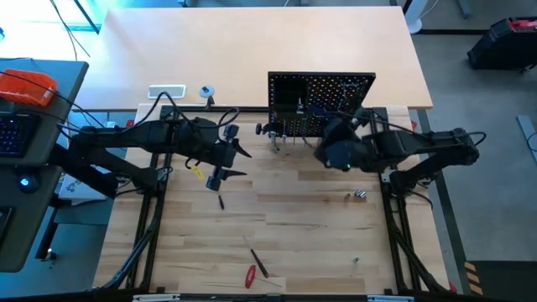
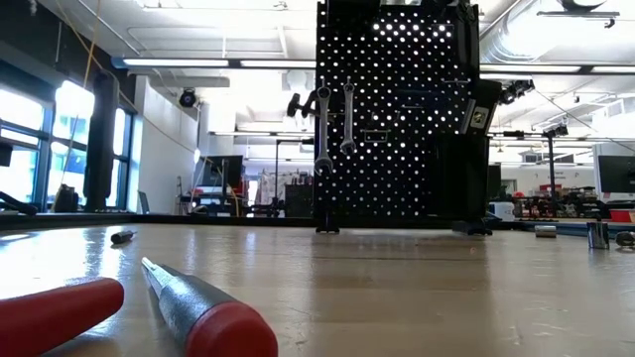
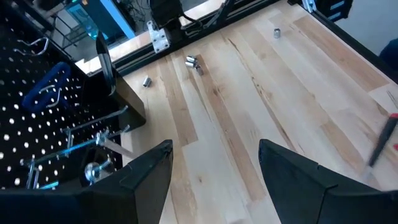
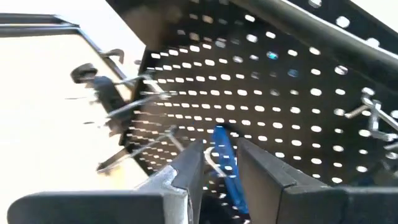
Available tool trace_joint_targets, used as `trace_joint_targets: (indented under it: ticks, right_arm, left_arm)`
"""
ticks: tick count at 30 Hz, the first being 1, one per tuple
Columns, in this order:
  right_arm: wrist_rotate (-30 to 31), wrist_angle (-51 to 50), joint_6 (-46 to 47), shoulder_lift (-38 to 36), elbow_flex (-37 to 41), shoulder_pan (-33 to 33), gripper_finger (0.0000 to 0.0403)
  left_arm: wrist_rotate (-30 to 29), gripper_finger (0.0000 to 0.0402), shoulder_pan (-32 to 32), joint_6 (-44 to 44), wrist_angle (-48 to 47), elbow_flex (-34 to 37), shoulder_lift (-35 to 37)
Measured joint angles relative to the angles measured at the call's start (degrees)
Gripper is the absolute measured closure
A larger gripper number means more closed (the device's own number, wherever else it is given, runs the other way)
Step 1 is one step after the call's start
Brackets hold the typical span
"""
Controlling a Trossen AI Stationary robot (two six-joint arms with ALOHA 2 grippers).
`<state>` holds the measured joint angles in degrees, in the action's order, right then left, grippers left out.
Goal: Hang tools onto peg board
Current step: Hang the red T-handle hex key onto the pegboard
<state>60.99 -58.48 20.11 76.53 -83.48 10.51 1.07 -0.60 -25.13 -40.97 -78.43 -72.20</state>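
A red-handled screwdriver (image 2: pixel 213 319) lies closest to the low camera, near the table's front edge, with a second red handle (image 2: pixel 55 312) just beside it; from above both sit left of centre along that edge (image 1: pixel 250 275).

My right gripper (image 4: pixel 219 163) is up in front of the peg board (image 1: pixel 321 102), which stands upright at the back edge of the table (image 1: pixel 319 243), right of centre. Beyond my right fingers (image 4: pixel 186 165) the blue-handled hex key (image 4: pixel 225 165) hangs on the board, at a wire hook there; the jaws are part open and empty.

Two silver wrenches (image 2: pixel 335 129) hang side by side on the board's left part, and more hooks (image 4: pixel 367 112) jut out farther along.

My left gripper (image 3: pixel 214 171) hovers over the table left of the board, jaws wide apart and holding nothing. Past its fingers (image 3: pixel 149 168) I see small metal bits (image 3: pixel 194 63) scattered on the wood near the right edge, and another one (image 3: pixel 277 33) farther off.

A small dark bit (image 1: pixel 221 201) lies on the table below my left gripper.
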Motion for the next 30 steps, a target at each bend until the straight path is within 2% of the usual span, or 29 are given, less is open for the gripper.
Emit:
trace_joint_targets:
  ticks: [5,12,18,22,26,30]
  right_arm:
    - [0.0,0.0,0.6,0.0,0.0,7.6,0.0313]
    - [-2.7,0.0,1.6,0.0,0.0,18.6,0.0313]
    - [-11.3,-0.1,5.8,0.6,0.0,24.7,0.0313]
    - [-15.7,0.0,8.4,3.2,0.0,27.9,0.0313]
    - [-18.1,2.3,8.4,7.8,0.0,30.2,0.0313]
    - [-19.6,5.9,8.1,13.0,0.0,31.1,0.0313]
  left_arm:
    - [0.0,0.0172,-0.8,1.4,-6.7,0.0,3.7]
    - [2.1,0.0172,-4.4,9.1,-14.5,0.5,9.3]
    - [4.5,0.0172,-11.0,15.1,-12.5,10.7,10.4]
    - [5.4,0.0172,-15.2,19.3,-3.2,21.7,9.8]
    - [10.4,0.0172,-20.4,25.0,16.4,33.2,8.1]
    - [10.3,0.0172,-26.7,30.4,35.2,40.7,4.1]
